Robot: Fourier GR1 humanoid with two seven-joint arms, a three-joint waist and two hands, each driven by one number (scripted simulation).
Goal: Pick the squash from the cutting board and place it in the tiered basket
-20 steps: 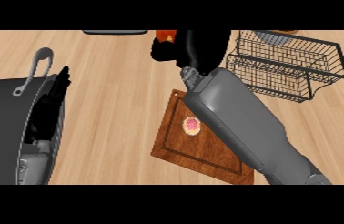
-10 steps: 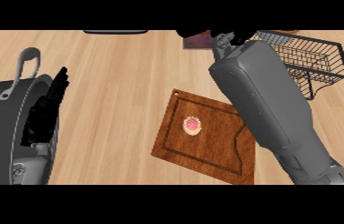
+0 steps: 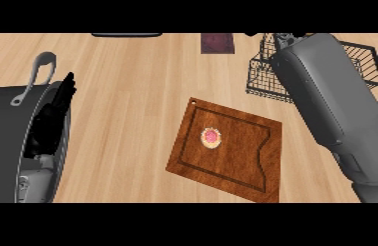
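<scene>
Counter: pale wood planks fill the view, with the cutting board [image 3: 235, 166] lying tilted on them a little right of the middle.
Left hand [image 3: 57, 111]: black, well to the left of the cutting board, fingers straight and relaxed, pointing away from the robot and holding nothing. It rests along the rim of the grey pot [image 3: 15, 121].
Grey pot: left of the cutting board, cut off by the view's left edge. Its looped handle [image 3: 38, 72] sticks out on the far side.
Cutting board: dark brown wood with a groove along its border. One small round thing with a pink centre [image 3: 211, 137] lies on its left half.
Right forearm [image 3: 323, 92]: grey, rising from the lower right, passing just right of the cutting board and over the tiered basket [image 3: 263, 76].
Tiered basket: black wire, beyond the cutting board's right corner, partly hidden by the forearm.
Right hand [image 3: 286, 37]: only dark bits show at the view's upper edge, above the basket. Whether it is released, clenched or grasping something cannot be told.
Squash: it cannot be made out on the cutting board or in the part of the basket that shows.
Far edge: a dark maroon block [image 3: 218, 43] lies beyond the cutting board, and a flat black shape [image 3: 126, 35] beyond and to the left of it.
</scene>
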